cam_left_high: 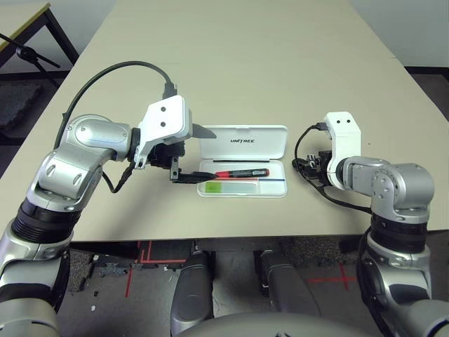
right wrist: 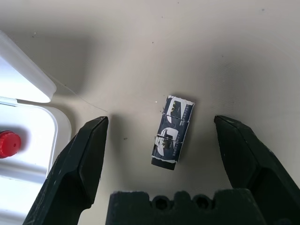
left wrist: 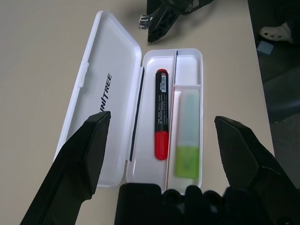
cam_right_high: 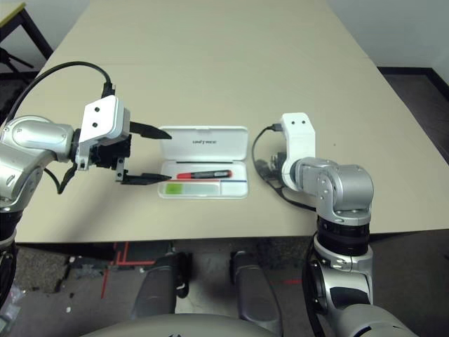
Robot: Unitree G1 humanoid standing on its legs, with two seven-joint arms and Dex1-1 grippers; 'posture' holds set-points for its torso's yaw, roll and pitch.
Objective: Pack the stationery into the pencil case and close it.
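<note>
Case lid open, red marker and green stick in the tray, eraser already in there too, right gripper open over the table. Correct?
Not quite. The eraser still lies on the table, between the open right gripper fingers, per the right wrist view. The pencil case is open, holding the red marker and green stick.

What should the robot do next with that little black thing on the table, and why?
Probably lower the right gripper a bit more and close on the small black-and-silver piece. It lies on the table between the open fingers, outside the open pencil case, while the red marker and the green stick are already inside.
</note>
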